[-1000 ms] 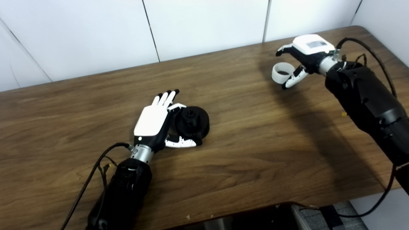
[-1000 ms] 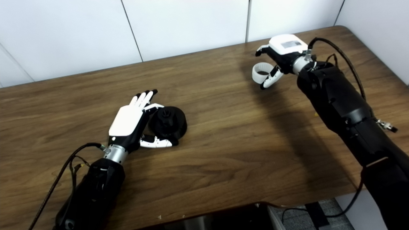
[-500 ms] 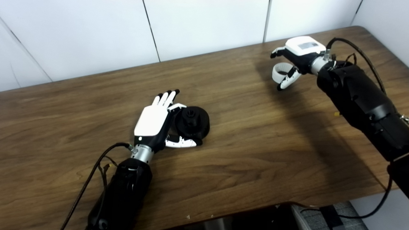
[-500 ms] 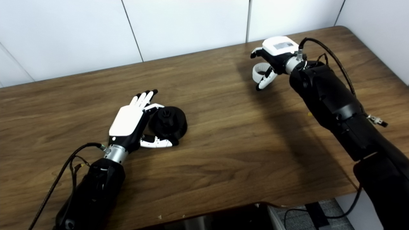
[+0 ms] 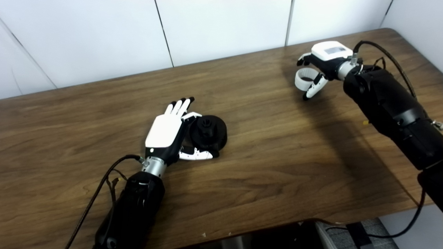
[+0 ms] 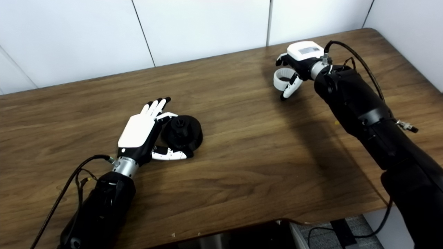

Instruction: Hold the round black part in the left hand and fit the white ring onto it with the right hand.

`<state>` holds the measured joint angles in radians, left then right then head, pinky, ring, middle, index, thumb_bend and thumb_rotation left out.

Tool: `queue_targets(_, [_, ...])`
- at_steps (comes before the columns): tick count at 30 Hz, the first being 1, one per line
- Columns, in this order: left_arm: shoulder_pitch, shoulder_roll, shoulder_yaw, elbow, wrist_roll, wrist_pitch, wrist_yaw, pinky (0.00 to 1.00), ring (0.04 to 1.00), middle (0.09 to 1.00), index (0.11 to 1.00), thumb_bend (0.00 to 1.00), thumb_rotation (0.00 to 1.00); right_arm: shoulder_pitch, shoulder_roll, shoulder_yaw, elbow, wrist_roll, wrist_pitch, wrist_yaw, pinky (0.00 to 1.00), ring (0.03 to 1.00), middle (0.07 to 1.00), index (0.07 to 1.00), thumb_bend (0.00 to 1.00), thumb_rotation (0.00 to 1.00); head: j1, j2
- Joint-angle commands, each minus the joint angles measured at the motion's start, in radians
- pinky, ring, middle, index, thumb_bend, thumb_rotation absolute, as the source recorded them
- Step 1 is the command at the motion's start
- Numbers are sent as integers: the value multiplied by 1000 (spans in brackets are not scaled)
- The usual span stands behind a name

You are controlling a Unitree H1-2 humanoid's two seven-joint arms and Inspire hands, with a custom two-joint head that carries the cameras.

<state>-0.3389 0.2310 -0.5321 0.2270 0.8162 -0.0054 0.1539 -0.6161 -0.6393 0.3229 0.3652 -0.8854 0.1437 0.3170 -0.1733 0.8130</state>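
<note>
— Wood-grain table under white wall panels: how do your hands sit?

— Your left hand lies flat, fingers straight and spread, holding the round black part against the index finger, thumb curving under it.

— And your right hand?

— Hovering at the far right, fingers curled around the white ring. Its back panel's writing is unreadable.
</note>
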Motion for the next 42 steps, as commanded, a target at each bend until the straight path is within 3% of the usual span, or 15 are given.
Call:
queue_targets(1, [36, 39, -27, 27, 46, 16, -70, 1000, 1000, 1000, 675, 1000, 465, -40, -36, -1, 22, -17, 5, -19, 816, 840, 801, 808, 821, 276, -1, 0])
queue_targets(23, [43, 42, -20, 11, 39, 9, -72, 1000, 1000, 1000, 670, 1000, 443, -25, -48, 19, 39, -24, 22, -11, 809, 809, 733, 770, 817, 296, 9, 13])
queue_targets(27, [42, 42, -21, 6, 44, 17, -77, 1000, 1000, 1000, 670, 1000, 448, -21, -45, 21, 44, -19, 20, -18, 794, 771, 675, 746, 808, 274, 11, 16])
queue_targets(42, [39, 43, -22, 14, 41, 9, -70, 1000, 1000, 1000, 667, 1000, 448, -1, -36, 10, 38, 12, 2, -99, 810, 713, 598, 654, 778, 159, 12, 18])
